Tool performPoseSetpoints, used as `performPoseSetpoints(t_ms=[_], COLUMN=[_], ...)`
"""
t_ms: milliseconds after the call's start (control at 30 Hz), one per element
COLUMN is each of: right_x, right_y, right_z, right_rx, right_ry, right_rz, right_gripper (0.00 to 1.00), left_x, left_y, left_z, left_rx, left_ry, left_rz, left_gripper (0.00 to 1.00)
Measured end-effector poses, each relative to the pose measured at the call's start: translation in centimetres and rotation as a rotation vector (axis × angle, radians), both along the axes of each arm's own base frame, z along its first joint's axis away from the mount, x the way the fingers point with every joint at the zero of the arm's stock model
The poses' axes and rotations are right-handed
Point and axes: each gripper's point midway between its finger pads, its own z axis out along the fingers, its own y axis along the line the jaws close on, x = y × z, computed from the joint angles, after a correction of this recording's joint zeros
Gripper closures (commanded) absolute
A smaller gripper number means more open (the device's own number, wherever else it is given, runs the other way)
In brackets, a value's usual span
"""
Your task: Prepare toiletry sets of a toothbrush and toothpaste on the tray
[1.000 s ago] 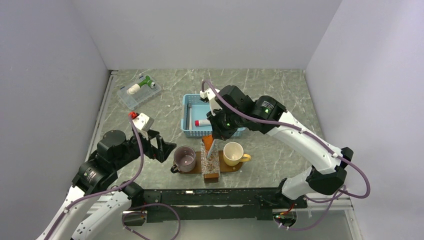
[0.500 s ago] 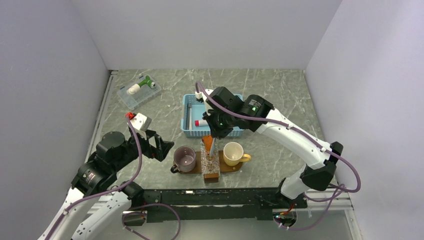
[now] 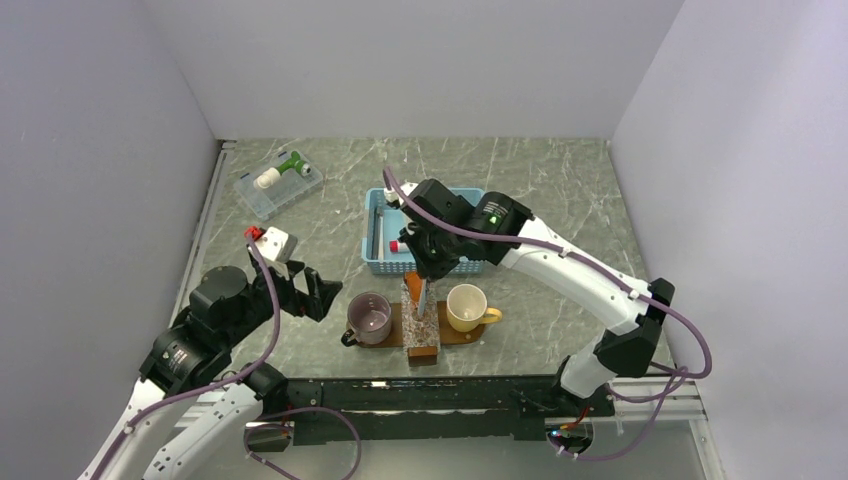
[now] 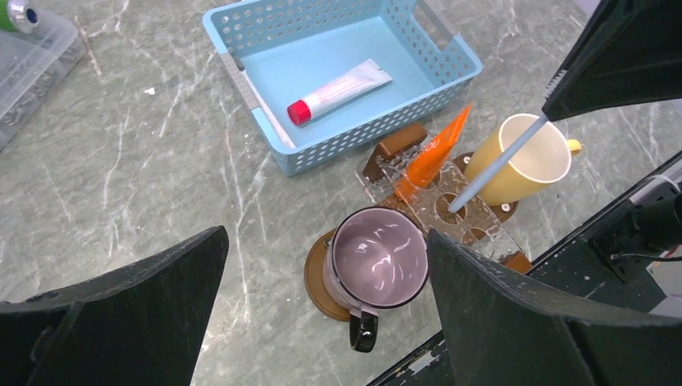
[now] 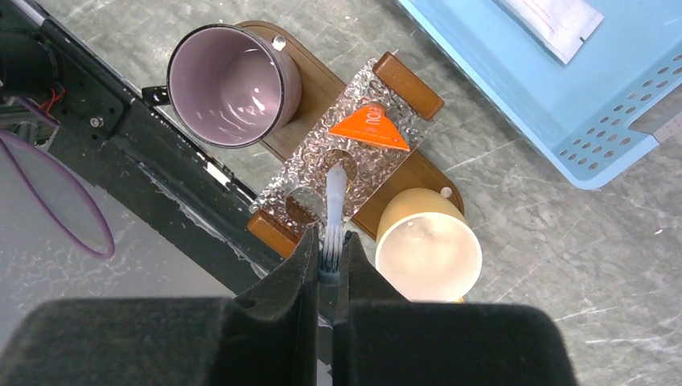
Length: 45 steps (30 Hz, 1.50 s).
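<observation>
My right gripper [image 5: 328, 241] is shut on the bristle end of the pale toothbrush [image 5: 334, 197]. The brush hangs handle-down, and its tip meets a hole of the clear holder [image 5: 310, 173]. The orange toothpaste [image 5: 370, 129] stands in that holder, flat end up. The holder rests across the dark-brown tray [image 5: 315, 76]. From above, the right gripper [image 3: 428, 275] hovers over the toothbrush [image 3: 425, 293] and the toothpaste [image 3: 413, 288]. My left gripper [image 4: 326, 241] is open and empty, above and left of the tray [image 3: 398, 330].
A purple mug [image 3: 370, 317] and a yellow mug [image 3: 467, 306] stand on the tray's two ends. Behind it, the light-blue basket [image 4: 265, 24] holds a white red-capped tube [image 4: 338, 88] and a pale stick [image 4: 265, 117]. A clear box [image 3: 278, 185] sits far left.
The right arm has swung left, bringing its gripper and the toothbrush more upright over the holder. The left arm has drawn back a little to the left.
</observation>
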Motion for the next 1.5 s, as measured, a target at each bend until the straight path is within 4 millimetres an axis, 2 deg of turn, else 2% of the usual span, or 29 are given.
performPoseSetpoints(t_ms=[300,633,933,1500], right_x=[0.1,0.1,0.3,0.0], right_y=[0.5,2.1,2.9,2.8], right_z=[-1.0,-3.0,-3.3,-4.2], right_rx=[-0.023,-0.090,-0.105,-0.118], right_ry=[0.007,0.001,-0.020,-0.022], right_rz=[-0.041,-0.073,-0.113,-0.189], right_gripper=[1.00,1.00,1.00,1.00], left_x=[0.2,0.0,0.2,0.1], left_y=[1.4,2.4,2.9,3.5], left_z=[-0.8,-0.1,-0.4,-0.3], left_rx=[0.031,0.014,0.015,0.019], left_ry=[0.019,-0.018,-0.003,-0.012], left_rz=[0.072,0.114,0.149,0.183], left_gripper=[0.00,0.01,0.01,0.01])
